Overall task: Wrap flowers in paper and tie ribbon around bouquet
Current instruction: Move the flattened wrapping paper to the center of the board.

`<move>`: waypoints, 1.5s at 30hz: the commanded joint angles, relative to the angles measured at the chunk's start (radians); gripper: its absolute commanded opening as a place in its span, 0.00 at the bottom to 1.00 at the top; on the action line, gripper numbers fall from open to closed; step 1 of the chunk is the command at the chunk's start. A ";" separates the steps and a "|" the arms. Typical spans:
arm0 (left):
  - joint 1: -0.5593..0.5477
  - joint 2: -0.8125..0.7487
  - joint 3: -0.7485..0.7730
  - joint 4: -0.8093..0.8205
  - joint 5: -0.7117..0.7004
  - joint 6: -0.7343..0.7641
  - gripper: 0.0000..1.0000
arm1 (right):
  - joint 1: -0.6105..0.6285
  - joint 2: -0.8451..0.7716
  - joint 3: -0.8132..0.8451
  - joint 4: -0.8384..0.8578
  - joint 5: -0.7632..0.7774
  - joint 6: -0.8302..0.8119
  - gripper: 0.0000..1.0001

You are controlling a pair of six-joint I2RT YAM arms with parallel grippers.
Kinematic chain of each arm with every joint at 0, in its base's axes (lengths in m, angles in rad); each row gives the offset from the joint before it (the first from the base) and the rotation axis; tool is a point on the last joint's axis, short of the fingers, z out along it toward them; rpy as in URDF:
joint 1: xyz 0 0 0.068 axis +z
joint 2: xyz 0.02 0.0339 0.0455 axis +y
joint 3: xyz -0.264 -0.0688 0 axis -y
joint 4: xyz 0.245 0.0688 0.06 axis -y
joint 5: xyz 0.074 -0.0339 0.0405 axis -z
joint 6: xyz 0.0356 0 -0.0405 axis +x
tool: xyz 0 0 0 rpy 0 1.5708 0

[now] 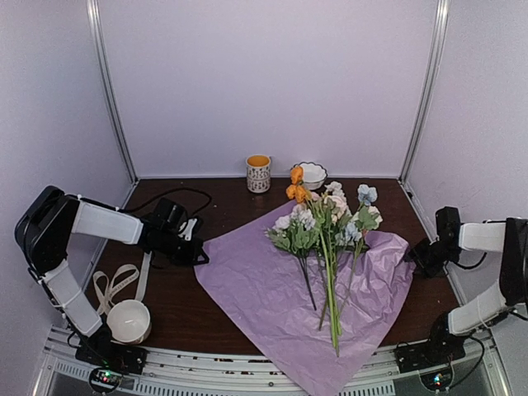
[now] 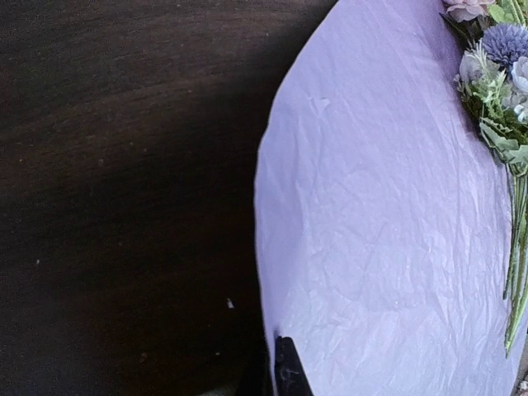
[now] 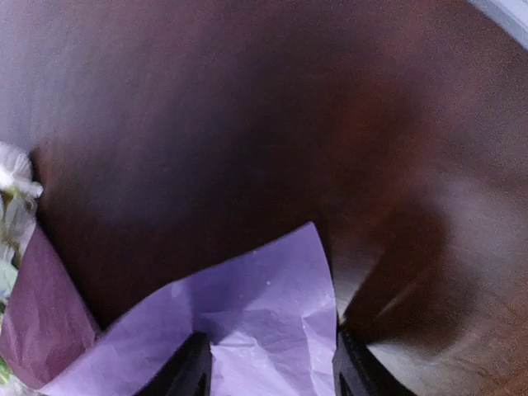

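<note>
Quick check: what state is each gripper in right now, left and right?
Left gripper: shut, at the left corner of the paper; whether it pinches it cannot be told.
Right gripper: open, fingers either side of the paper's right corner.

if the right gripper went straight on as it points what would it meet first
The paper: its corner lies between the open fingers of the right gripper. Beyond, only table shows; height above the sheet is unclear.

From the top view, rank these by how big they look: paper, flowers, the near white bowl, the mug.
1. paper
2. flowers
3. white bowl
4. mug
The bowl sits nearer the camera than the mug, so the order of those last two is unsure.
</note>
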 commanded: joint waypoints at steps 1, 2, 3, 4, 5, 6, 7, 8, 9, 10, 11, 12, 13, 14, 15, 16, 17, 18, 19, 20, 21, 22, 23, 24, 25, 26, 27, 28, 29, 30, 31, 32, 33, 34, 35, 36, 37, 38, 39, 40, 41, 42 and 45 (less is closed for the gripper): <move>0.012 -0.029 0.008 -0.033 -0.069 0.019 0.00 | 0.060 0.103 0.003 0.129 -0.163 0.017 0.36; 0.016 -0.030 0.011 -0.037 -0.079 0.021 0.00 | 0.061 0.117 0.018 0.128 -0.178 0.009 0.25; 0.020 -0.031 0.015 -0.039 -0.090 0.021 0.00 | 0.061 0.130 0.036 0.116 -0.181 -0.001 0.17; 0.028 -0.032 0.016 -0.041 -0.100 0.019 0.00 | 0.061 0.142 0.057 0.101 -0.177 -0.017 0.10; 0.034 -0.034 0.016 -0.042 -0.112 0.016 0.00 | 0.062 0.154 0.072 0.087 -0.170 -0.031 0.04; 0.042 -0.034 0.017 -0.042 -0.120 0.015 0.00 | 0.062 0.163 0.087 0.073 -0.161 -0.043 0.01; 0.051 -0.033 0.017 -0.045 -0.129 0.017 0.00 | 0.063 0.172 0.102 0.064 -0.158 -0.053 0.00; 0.059 -0.033 0.020 -0.050 -0.144 0.022 0.00 | 0.066 0.181 0.114 0.056 -0.157 -0.062 0.00; 0.067 -0.033 0.024 -0.058 -0.157 0.028 0.00 | 0.071 0.187 0.127 0.046 -0.154 -0.068 0.00; 0.077 -0.032 0.033 -0.071 -0.172 0.039 0.00 | 0.078 0.191 0.139 0.042 -0.151 -0.075 0.00; 0.084 -0.030 0.046 -0.086 -0.184 0.050 0.00 | 0.087 0.192 0.149 0.036 -0.147 -0.079 0.00; 0.087 -0.031 0.053 -0.094 -0.192 0.058 0.00 | 0.096 0.192 0.162 0.026 -0.140 -0.087 0.00; 0.087 -0.033 0.056 -0.094 -0.192 0.064 0.00 | 0.105 0.192 0.175 0.009 -0.129 -0.099 0.00; 0.088 -0.040 0.047 -0.076 -0.178 0.063 0.00 | 0.108 0.189 0.190 -0.016 -0.118 -0.115 0.00; 0.088 -0.050 0.030 -0.048 -0.150 0.054 0.00 | 0.109 0.183 0.199 -0.039 -0.103 -0.126 0.00; 0.088 -0.069 0.012 -0.014 -0.129 0.045 0.00 | 0.108 0.173 0.198 -0.056 -0.084 -0.135 0.00; 0.086 -0.084 -0.005 0.009 -0.118 0.037 0.01 | 0.108 0.153 0.195 -0.071 -0.065 -0.144 0.00; 0.086 -0.098 -0.014 0.020 -0.119 0.035 0.12 | 0.108 0.137 0.192 -0.091 -0.040 -0.151 0.02; 0.086 -0.113 -0.020 0.020 -0.126 0.037 0.24 | 0.108 0.122 0.190 -0.105 -0.017 -0.159 0.10; 0.086 -0.134 -0.023 0.016 -0.136 0.045 0.35 | 0.108 0.106 0.189 -0.126 0.004 -0.170 0.19; 0.083 -0.159 -0.026 0.010 -0.149 0.052 0.45 | 0.109 0.089 0.191 -0.159 0.022 -0.185 0.27; 0.078 -0.194 -0.030 0.010 -0.166 0.062 0.52 | 0.110 0.073 0.196 -0.186 0.041 -0.195 0.32; 0.060 -0.228 -0.033 0.009 -0.194 0.074 0.58 | 0.111 0.051 0.202 -0.211 0.066 -0.207 0.35; 0.041 -0.269 -0.034 0.007 -0.230 0.090 0.63 | 0.111 0.024 0.209 -0.238 0.098 -0.220 0.36; 0.010 -0.311 -0.033 0.005 -0.268 0.110 0.67 | 0.113 -0.002 0.215 -0.259 0.133 -0.229 0.38; -0.026 -0.349 -0.033 0.005 -0.307 0.133 0.71 | 0.119 -0.034 0.223 -0.279 0.167 -0.236 0.39; -0.065 -0.390 -0.031 0.005 -0.340 0.167 0.73 | 0.132 -0.064 0.234 -0.300 0.194 -0.251 0.39; -0.110 -0.428 -0.030 0.010 -0.357 0.204 0.73 | 0.147 -0.090 0.242 -0.319 0.216 -0.270 0.40; -0.163 -0.469 -0.032 0.023 -0.351 0.263 0.73 | 0.172 -0.109 0.255 -0.339 0.226 -0.296 0.40; -0.221 -0.506 -0.034 0.028 -0.333 0.337 0.72 | 0.204 -0.122 0.269 -0.362 0.221 -0.324 0.39; -0.290 -0.540 -0.037 0.027 -0.312 0.436 0.72 | 0.240 -0.128 0.281 -0.386 0.190 -0.355 0.39; -0.352 -0.573 -0.042 0.017 -0.285 0.517 0.72 | 0.289 -0.133 0.285 -0.398 0.148 -0.383 0.38; -0.414 -0.597 -0.051 0.002 -0.241 0.587 0.72 | 0.342 -0.139 0.281 -0.401 0.103 -0.401 0.38; -0.465 -0.619 -0.062 -0.020 -0.178 0.645 0.70 | 0.409 -0.146 0.278 -0.405 0.077 -0.405 0.37; -0.517 -0.637 -0.075 -0.047 -0.148 0.701 0.70 | 0.473 -0.152 0.275 -0.405 0.061 -0.404 0.37; -0.573 -0.653 -0.087 -0.075 -0.126 0.750 0.69 | 0.536 -0.159 0.269 -0.399 0.034 -0.400 0.36; -0.630 -0.658 -0.097 -0.105 -0.140 0.800 0.69 | 0.604 -0.168 0.260 -0.382 0.013 -0.390 0.35; -0.700 -0.652 -0.100 -0.131 -0.174 0.847 0.70 | 0.672 -0.179 0.247 -0.358 -0.003 -0.375 0.34; -0.765 -0.637 -0.100 -0.150 -0.208 0.887 0.70 | 0.740 -0.189 0.236 -0.325 -0.014 -0.355 0.33; -0.839 -0.608 -0.096 -0.161 -0.233 0.923 0.70 | 0.813 -0.199 0.218 -0.261 -0.028 -0.324 0.32; -0.889 -0.571 -0.088 -0.172 -0.260 0.954 0.70 | 0.875 -0.203 0.199 -0.196 -0.051 -0.297 0.32; -0.930 -0.529 -0.080 -0.180 -0.293 0.989 0.70 | 0.939 -0.200 0.176 -0.128 -0.077 -0.263 0.31; -1.008 -0.391 -0.052 -0.210 -0.414 1.108 0.77 | 1.110 -0.162 0.135 0.040 -0.100 -0.176 0.30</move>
